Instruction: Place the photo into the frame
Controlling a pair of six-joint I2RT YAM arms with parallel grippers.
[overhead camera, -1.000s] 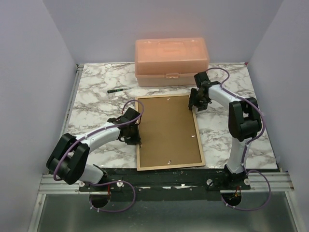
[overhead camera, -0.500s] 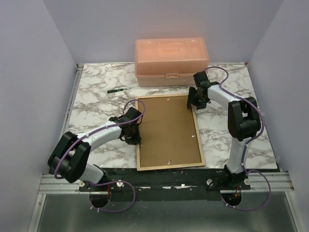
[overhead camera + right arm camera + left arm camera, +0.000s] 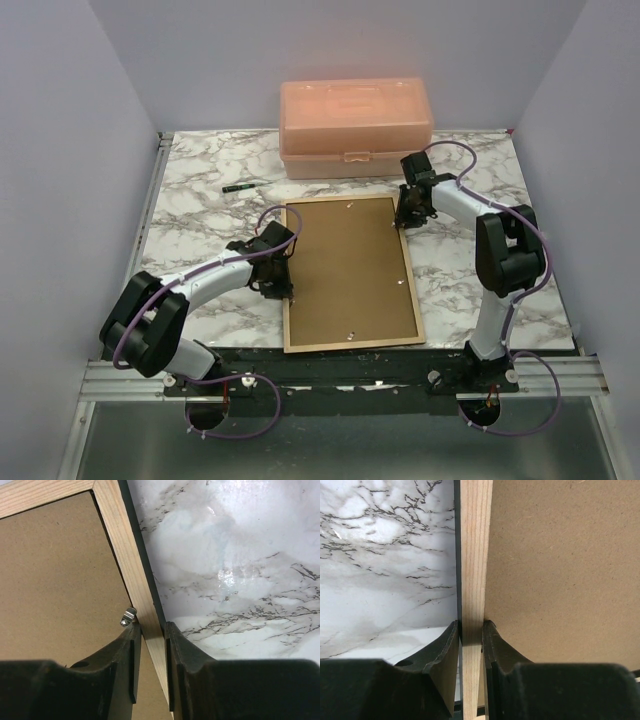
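The frame point(image 3: 350, 344) lies face down in the middle of the table, light wood back up, with the brown backing panel point(image 3: 345, 265) set in it. The photo is not in view. My left gripper point(image 3: 278, 285) is shut on the frame's left rail point(image 3: 472, 555), one finger on the marble side and one over the panel point(image 3: 560, 555); in the left wrist view the gripper point(image 3: 470, 630) straddles the rail. My right gripper point(image 3: 408, 210) is shut on the right rail point(image 3: 125, 545) near the far right corner; in the right wrist view the gripper point(image 3: 151, 630) sits beside a small metal clip point(image 3: 129, 616).
A closed peach plastic box point(image 3: 355, 127) stands at the back of the marble table point(image 3: 200, 190), just beyond the frame. A small dark marker point(image 3: 238, 187) lies at the back left. Lilac walls close in both sides.
My right gripper has closed further near the far right corner of the frame. The left arm and the frame have not moved.
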